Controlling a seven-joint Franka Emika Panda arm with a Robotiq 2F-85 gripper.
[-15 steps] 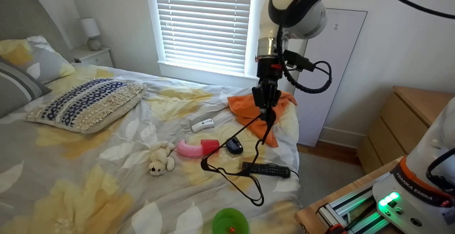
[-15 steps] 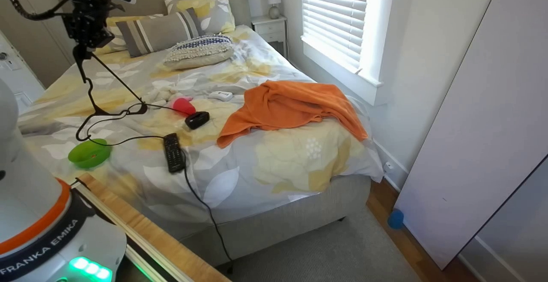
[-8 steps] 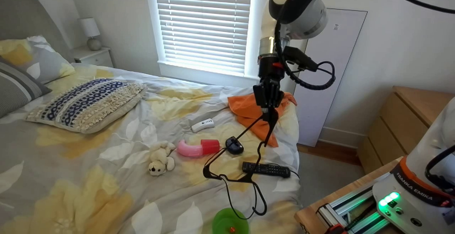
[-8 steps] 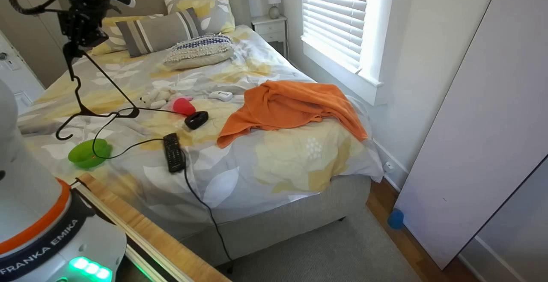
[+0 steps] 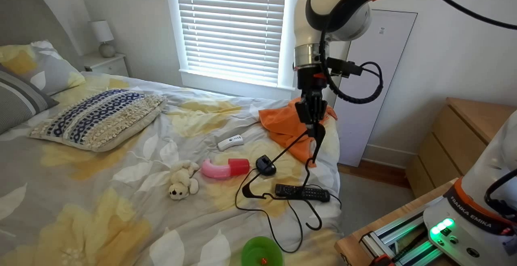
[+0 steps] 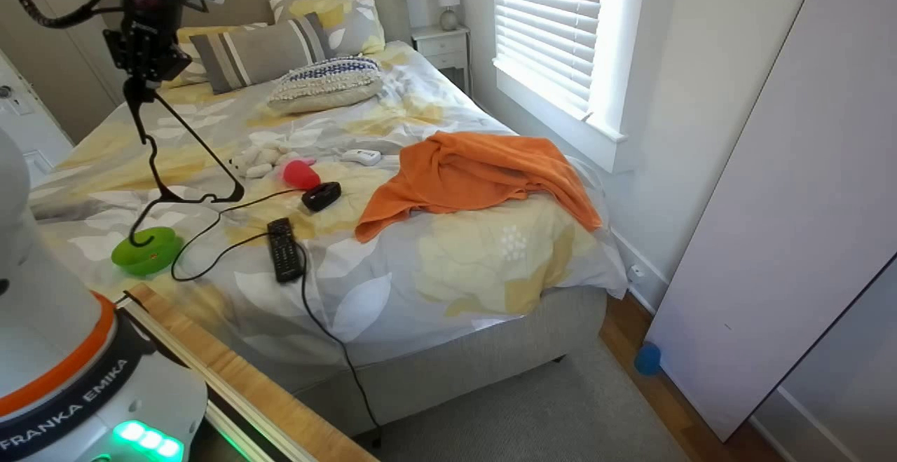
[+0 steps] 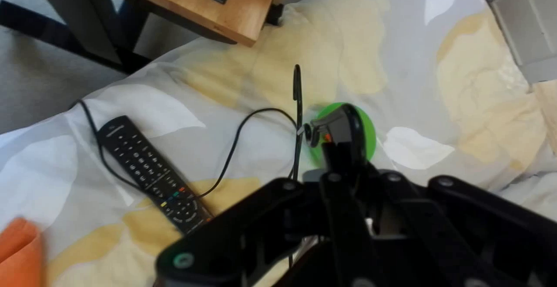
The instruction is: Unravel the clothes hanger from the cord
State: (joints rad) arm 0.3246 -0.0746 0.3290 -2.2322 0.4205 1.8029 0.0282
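In an exterior view, the gripper (image 5: 311, 126) is clamped on the hanger (image 5: 319, 137), which hangs hook-down over the bed (image 5: 101, 177). The cord (image 5: 270, 222) no longer drapes across the hanger's lower bar; its loop seems to lie on the bed. That suggests the untangling is done, with setting down left. The label (image 5: 381, 30) on the panel (image 5: 373, 88) is too small to read.

In an exterior view, the cord runs from a black unit (image 6: 322, 197) to the black remote (image 6: 283, 250), apart from the hanger. The base (image 6: 158, 395) reads FRANKA EMIKA.

In the wrist view, the hanger shows edge-on, the cord probably below it. Digits show on the remote's keys; the lettering at its end is blurred.
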